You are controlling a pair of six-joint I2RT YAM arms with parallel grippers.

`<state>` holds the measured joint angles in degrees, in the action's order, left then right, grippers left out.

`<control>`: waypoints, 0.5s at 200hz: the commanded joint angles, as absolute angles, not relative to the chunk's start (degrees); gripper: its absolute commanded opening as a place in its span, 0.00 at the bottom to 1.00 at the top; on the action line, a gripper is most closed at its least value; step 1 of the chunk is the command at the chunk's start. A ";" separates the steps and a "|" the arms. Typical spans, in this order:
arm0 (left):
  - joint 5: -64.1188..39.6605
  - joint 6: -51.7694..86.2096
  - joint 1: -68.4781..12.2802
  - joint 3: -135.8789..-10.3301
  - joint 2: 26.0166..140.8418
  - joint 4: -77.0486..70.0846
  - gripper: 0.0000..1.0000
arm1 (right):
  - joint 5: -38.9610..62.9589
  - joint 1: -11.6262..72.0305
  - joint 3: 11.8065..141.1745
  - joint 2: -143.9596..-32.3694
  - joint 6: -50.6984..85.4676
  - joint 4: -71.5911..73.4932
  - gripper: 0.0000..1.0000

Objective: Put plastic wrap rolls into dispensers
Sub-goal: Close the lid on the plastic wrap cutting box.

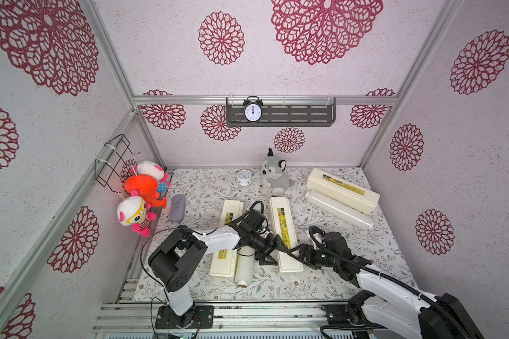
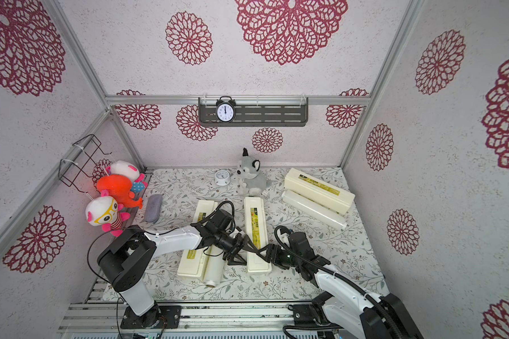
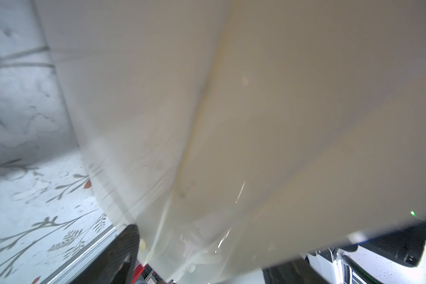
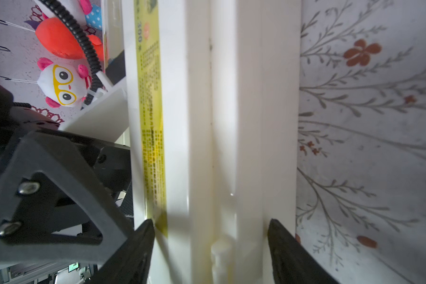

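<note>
Three cream dispensers lie on the floral cloth, seen in both top views. The middle dispenser (image 1: 281, 217) (image 2: 254, 217) has both grippers on it. My right gripper (image 1: 290, 252) (image 4: 210, 233) straddles its width, a fingertip against each side wall, lid label (image 4: 150, 123) beside one. My left gripper (image 1: 272, 251) (image 3: 207, 260) presses in from the left. Its wrist view is filled by blurred cream plastic (image 3: 280, 123). One plastic wrap roll (image 1: 244, 267) lies beside the left dispenser (image 1: 222, 264), partly under my left arm. Another roll (image 1: 338, 210) rests against the back-right dispenser (image 1: 343, 189).
A grey fuzzy pouch (image 1: 177, 208) lies at the left. A plush wolf (image 1: 274, 179) and a small white clock (image 1: 244, 177) stand at the back. Plush toys (image 1: 141, 199) hang on the left wall. A metal rail (image 1: 218, 311) runs along the front edge.
</note>
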<state>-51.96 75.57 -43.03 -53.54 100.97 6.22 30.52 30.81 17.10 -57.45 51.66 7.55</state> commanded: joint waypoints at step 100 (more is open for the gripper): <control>-52.08 76.51 -44.23 -55.28 100.52 -1.79 0.85 | 38.49 33.83 19.79 -55.08 56.33 13.41 0.79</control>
